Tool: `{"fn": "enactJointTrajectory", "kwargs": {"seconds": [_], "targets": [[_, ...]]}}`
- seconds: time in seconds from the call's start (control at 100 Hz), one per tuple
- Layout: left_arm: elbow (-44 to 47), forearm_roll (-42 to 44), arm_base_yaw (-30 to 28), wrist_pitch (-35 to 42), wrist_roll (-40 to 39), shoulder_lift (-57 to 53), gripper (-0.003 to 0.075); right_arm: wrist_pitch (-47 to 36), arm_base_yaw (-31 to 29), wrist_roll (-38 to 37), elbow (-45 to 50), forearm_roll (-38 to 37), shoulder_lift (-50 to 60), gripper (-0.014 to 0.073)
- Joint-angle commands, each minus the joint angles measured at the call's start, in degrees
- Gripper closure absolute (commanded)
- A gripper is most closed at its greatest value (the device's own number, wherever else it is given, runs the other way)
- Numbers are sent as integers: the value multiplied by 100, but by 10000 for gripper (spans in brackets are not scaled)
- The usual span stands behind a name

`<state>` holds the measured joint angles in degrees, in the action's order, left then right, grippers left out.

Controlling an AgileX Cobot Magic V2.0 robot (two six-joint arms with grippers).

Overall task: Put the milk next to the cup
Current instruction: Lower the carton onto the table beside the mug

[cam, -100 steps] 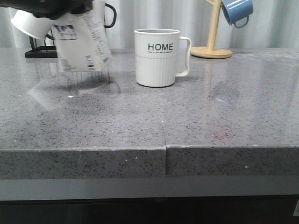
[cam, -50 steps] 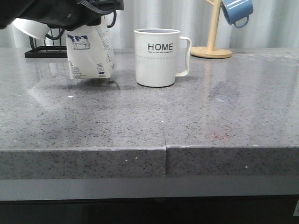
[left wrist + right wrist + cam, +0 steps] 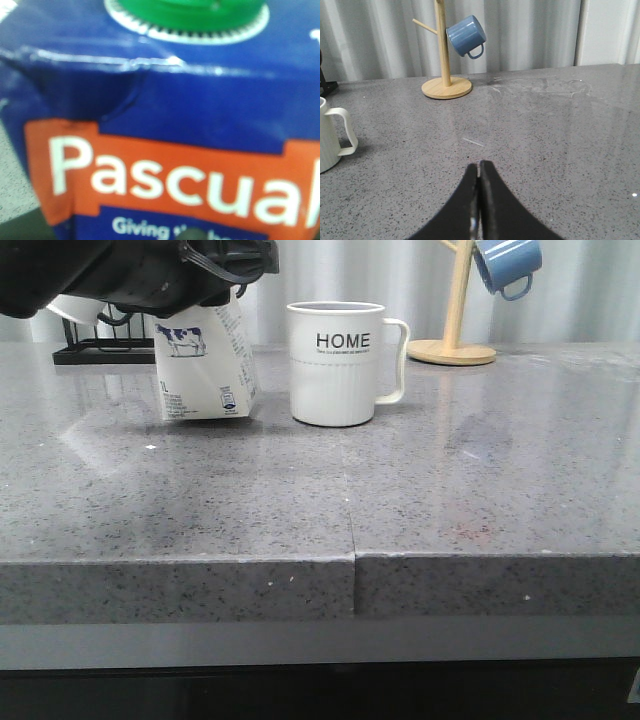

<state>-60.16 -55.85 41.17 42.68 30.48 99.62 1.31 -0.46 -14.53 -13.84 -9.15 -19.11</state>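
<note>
Front view: the left gripper (image 3: 205, 285) clamped the milk (image 3: 205, 365), which had dropped lower and moved closer to the cup (image 3: 338, 362) than before, tilted, just left of it. Right gripper (image 3: 479, 172) fingers were pressed together.

Milk (image 3: 205, 365) shifted rightward across the front view over the last second, from well left of the cup (image 3: 335, 362) to just beside it, a narrow gap left between them. Carton has also come lower: earlier its base hung clear above the counter (image 3: 400, 490); now the bottom edge sits at or barely off the surface, contact not certain. It has turned as well: first a side of fine print faced the camera, now the cow panel does, still tilted. Left arm with its claw (image 3: 215, 280) moved right with the carton and fills more of the upper left corner.
</note>
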Motion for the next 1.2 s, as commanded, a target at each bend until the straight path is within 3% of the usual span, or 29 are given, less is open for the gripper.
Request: {"fn": "enactJointTrajectory", "kwargs": {"seconds": [0.0,0.16,0.23,0.49,0.61,1.19], "targets": [[-323,393,67,1073,-2,-367,656,-413,-31,0,-145,-67,-14,715],[-273,380,67,945,42,-367,642,-413,-31,0,-145,-67,-14,715],[-246,380,67,783,42,-367,583,-413,-31,0,-145,-67,-14,715],[-226,403,67,432,42,-367,169,-413,-31,0,-145,-67,-14,715],[-211,403,67,419,42,-367,48,-413,-31,0,-145,-67,-14,715],[811,371,279,-15,42,-1205,39,-413,-31,0,-145,-67,-14,715]]}}
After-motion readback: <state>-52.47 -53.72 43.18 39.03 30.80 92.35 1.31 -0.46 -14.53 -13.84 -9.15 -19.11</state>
